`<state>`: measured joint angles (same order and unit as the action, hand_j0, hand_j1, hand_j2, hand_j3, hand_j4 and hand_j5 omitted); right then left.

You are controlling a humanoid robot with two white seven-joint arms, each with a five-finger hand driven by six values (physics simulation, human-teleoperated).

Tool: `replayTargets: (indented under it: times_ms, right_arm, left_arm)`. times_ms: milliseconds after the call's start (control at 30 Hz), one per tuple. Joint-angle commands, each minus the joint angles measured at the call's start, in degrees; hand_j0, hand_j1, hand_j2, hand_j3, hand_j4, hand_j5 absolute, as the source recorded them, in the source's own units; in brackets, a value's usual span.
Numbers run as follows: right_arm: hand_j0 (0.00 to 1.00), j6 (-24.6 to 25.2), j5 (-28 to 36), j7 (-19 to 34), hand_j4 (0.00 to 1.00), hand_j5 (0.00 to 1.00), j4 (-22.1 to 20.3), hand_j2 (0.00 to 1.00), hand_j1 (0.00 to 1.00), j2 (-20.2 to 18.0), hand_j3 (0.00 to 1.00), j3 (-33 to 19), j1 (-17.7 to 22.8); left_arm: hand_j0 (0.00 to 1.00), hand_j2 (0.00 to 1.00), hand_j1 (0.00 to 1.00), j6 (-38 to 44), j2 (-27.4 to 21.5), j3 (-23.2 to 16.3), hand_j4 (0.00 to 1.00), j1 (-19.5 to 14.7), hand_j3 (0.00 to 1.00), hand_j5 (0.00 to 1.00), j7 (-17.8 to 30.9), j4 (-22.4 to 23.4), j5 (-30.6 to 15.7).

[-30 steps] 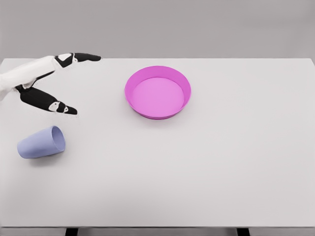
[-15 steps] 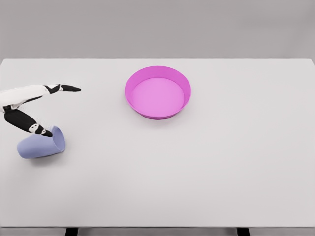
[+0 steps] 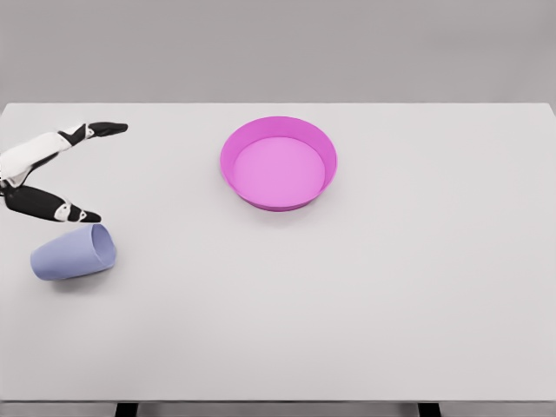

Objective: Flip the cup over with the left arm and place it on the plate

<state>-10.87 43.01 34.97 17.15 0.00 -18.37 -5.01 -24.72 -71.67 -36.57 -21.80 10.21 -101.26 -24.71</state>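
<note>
Lavender, smooth and tapered, the plastic cup [image 3: 73,253] lies sideways on our matte white table [image 3: 391,287]; our left hand [image 3: 43,174] hovers above, fingers [image 3: 104,129] spread, grasping nothing, the round magenta plate [image 3: 278,162] well apart.

White table [image 3: 391,304]: cup [image 3: 72,254] on side, plate [image 3: 278,163].

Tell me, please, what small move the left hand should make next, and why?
Probably lower the left hand onto the cup and close around its side. The cup lies tipped over, mouth toward the right, just below the spread fingers, ungrasped, and the pink plate stands empty farther right.
</note>
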Motion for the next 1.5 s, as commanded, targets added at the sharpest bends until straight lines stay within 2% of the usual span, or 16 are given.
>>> replayTargets:
  times_ms: [0, 300, 467, 567, 667, 733, 800, 900, 1033, 1300, 1467]
  right_arm:
    - [1.00, -0.03, -0.03, 0.03, 1.00, 1.00, -0.01, 1.00, 1.00, 0.00, 1.00, 0.00, 0.00]
    - [1.00, -0.03, -0.03, 0.03, 1.00, 1.00, -0.01, 1.00, 1.00, 0.00, 1.00, 0.00, 0.00]
    - [1.00, -0.03, -0.03, 0.03, 1.00, 1.00, -0.01, 1.00, 1.00, 0.00, 1.00, 0.00, 0.00]
    - [1.00, -0.03, -0.03, 0.03, 1.00, 1.00, -0.01, 1.00, 1.00, 0.00, 1.00, 0.00, 0.00]
    - [1.00, -0.03, -0.03, 0.03, 1.00, 1.00, -0.01, 1.00, 1.00, 0.00, 1.00, 0.00, 0.00]
    - [1.00, -0.03, -0.03, 0.03, 1.00, 1.00, -0.01, 1.00, 1.00, 0.00, 1.00, 0.00, 0.00]
    - [1.00, -0.03, -0.03, 0.03, 1.00, 1.00, -0.01, 1.00, 1.00, 0.00, 1.00, 0.00, 0.00]
    - [1.00, -0.03, -0.03, 0.03, 1.00, 1.00, -0.01, 1.00, 1.00, 0.00, 1.00, 0.00, 0.00]
    - [1.00, -0.03, -0.03, 0.03, 1.00, 1.00, -0.01, 1.00, 1.00, 0.00, 1.00, 0.00, 0.00]
    - [1.00, -0.03, -0.03, 0.03, 1.00, 1.00, -0.01, 1.00, 1.00, 0.00, 1.00, 0.00, 0.00]
    - [1.00, -0.03, -0.03, 0.03, 1.00, 1.00, -0.01, 1.00, 1.00, 0.00, 1.00, 0.00, 0.00]
  left_arm:
    - [1.00, 1.00, 1.00, -4.54, 1.79, 0.54, 1.00, 0.00, 1.00, 1.00, -1.16, 0.01, 5.19]
    - [1.00, 1.00, 1.00, -4.54, 1.36, 0.62, 1.00, 3.25, 1.00, 1.00, -1.25, -0.08, 6.16]
    - [1.00, 1.00, 1.00, -6.39, 1.27, 0.62, 1.00, 6.41, 1.00, 1.00, -1.34, -0.08, 6.25]
    - [1.00, 1.00, 1.00, -6.39, 1.00, 0.62, 1.00, 7.73, 1.00, 1.00, -4.94, -0.08, 6.25]
    - [1.00, 1.00, 1.00, -6.13, 1.00, 0.62, 1.00, 9.14, 1.00, 1.00, -5.55, -0.07, 6.25]
    - [1.00, 1.00, 1.00, -4.29, 0.83, 0.45, 1.00, 9.93, 1.00, 1.00, -5.55, 0.01, 6.25]
    - [1.00, 1.00, 1.00, 0.90, 0.92, 0.36, 1.00, 11.07, 1.00, 1.00, -5.47, 0.01, 6.51]
    - [1.00, 1.00, 1.00, 1.78, 0.83, 0.45, 1.00, 12.57, 1.00, 1.00, -5.29, 0.01, 7.13]
    - [1.00, 1.00, 1.00, 2.31, 0.74, 0.45, 1.00, 12.66, 1.00, 1.00, -5.11, -0.08, 8.10]
    - [1.00, 1.00, 1.00, 8.90, 0.91, 0.36, 1.00, 13.27, 1.00, 1.00, -4.85, -0.08, 8.36]
    - [1.00, 1.00, 1.00, 9.96, 1.53, 0.36, 1.00, 13.36, 1.00, 1.00, -4.50, -0.07, 10.82]
